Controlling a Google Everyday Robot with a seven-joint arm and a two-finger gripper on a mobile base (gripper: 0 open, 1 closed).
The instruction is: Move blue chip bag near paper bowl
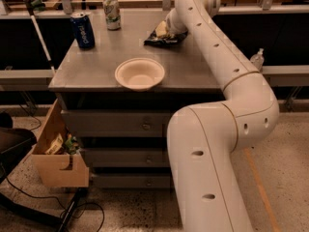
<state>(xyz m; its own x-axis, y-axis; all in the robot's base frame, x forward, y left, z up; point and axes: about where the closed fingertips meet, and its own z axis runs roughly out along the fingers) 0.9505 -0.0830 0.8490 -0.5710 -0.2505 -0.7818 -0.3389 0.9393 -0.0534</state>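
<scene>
Camera view. A grey table [96,69] with a smooth, flat, metal-looking top has drawers [116,124] stacked under it. A blue soda can [83,29] stands upright at the back left of the top. A second can [112,12], pale green and white, stands upright behind it and a little to the right, and the two do not touch. Both cans are well apart from the bag and the arm.

On the speckled floor at lower left, an open cardboard box [55,161] sits against the drawers with small packets inside. A black cable [29,197] runs past it. A small clear bottle [257,59] stands on the ledge to the right of the arm. A thin white pole [41,35] leans at the left.

The blue chip bag [155,40] lies flat at the back of the table, right of centre. The gripper [170,27] is down on the bag's rear right part and covers that end. Whether the gripper is spread or pinching the bag cannot be told, because the wrist hides it.

The paper bowl [140,74] sits near the front edge, about mid-table, with only bare tabletop between it and the bag.

The bag is dark crinkly foil. The bowl is round, shallow and off-white, with a wide rim. The arm [231,76] is thick glossy white tube. It rises from the lower right, bends at an elbow beside the table and reaches over the back right corner.
</scene>
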